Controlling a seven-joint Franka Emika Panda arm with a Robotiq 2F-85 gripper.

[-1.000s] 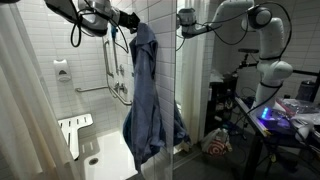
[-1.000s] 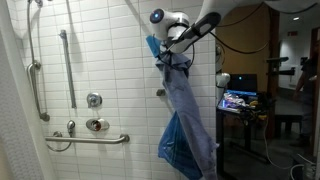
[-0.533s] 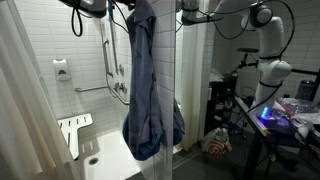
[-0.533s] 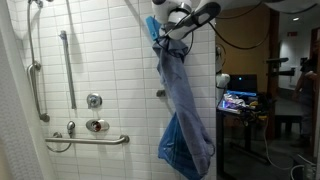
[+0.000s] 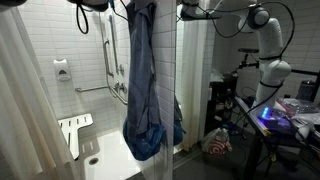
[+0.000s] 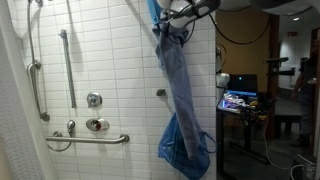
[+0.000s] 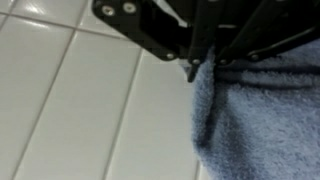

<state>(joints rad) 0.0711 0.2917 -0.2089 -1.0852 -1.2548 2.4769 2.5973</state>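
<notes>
High at the top of the shower stall, the gripper (image 6: 166, 12) is clamped on the upper edge of a blue towel (image 6: 185, 100). In the wrist view its black fingers (image 7: 170, 45) pinch the fabric. The arm (image 6: 203, 8) reaches in almost level along the frame's top. The towel hangs full length before the white tiled wall (image 7: 80, 110), apart from the grab bar (image 6: 85, 140).

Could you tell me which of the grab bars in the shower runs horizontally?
The lowest bar, nearest the hanging towel; the long bar and the corner bar both stand upright.
</notes>
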